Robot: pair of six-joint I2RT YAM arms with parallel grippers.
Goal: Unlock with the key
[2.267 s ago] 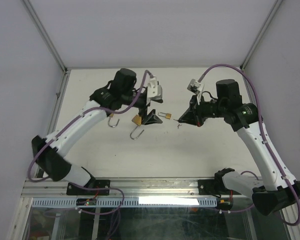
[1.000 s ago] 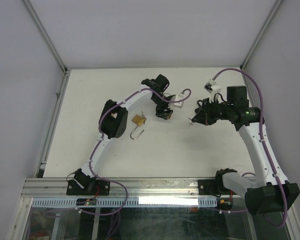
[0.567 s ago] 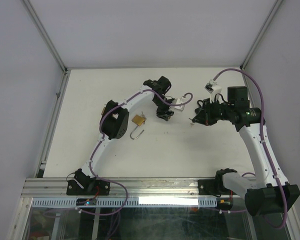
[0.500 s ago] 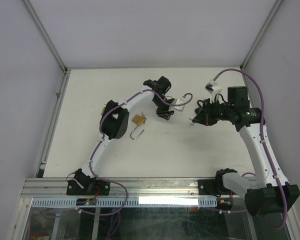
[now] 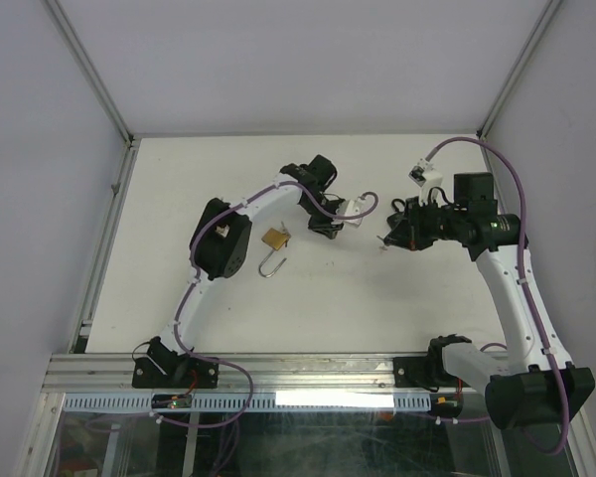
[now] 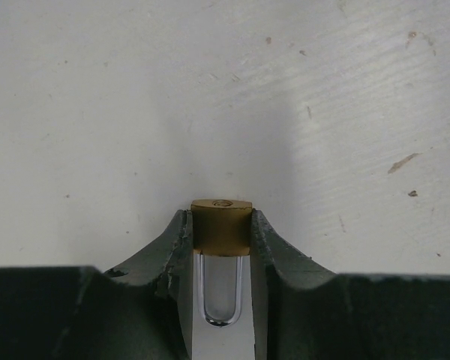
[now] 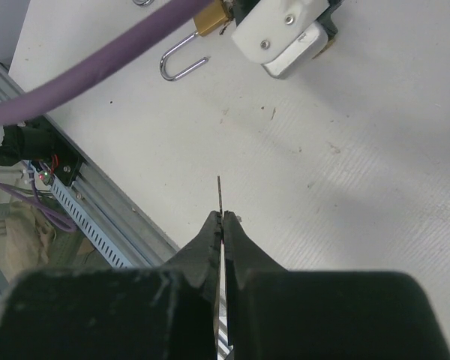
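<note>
L arm (image 5: 261, 199) stretched far fwd from base at lower left of top view, elbow bent at mid-left, forearm running right to wrist just above frame centre. Left jaws pointed down at worktop (image 5: 318, 318), clenched on small brass padlock (image 6: 221, 223): one finger (image 6: 172, 240) each side of body, both touching it, shackle lying back between them toward cam. Padlock flat on worktop, centre-bottom of L wrist view; hidden under wrist in top view.

R arm (image 5: 512, 288) up from base at lower right, elbow at upper right, forearm aimed left. Right jaws clenched on key (image 7: 219, 196), thin blade poking out past tips; in top view key tip right of centre, pointing at L wrist, clear gap between. Height over worktop not clear.

Second padlock (image 5: 274, 238), brass, shackle open, on worktop left of centre, just beside L forearm, apart from both jaws. Also at top of R wrist view, next to white cam mount (image 7: 285, 36) on L wrist.
</note>
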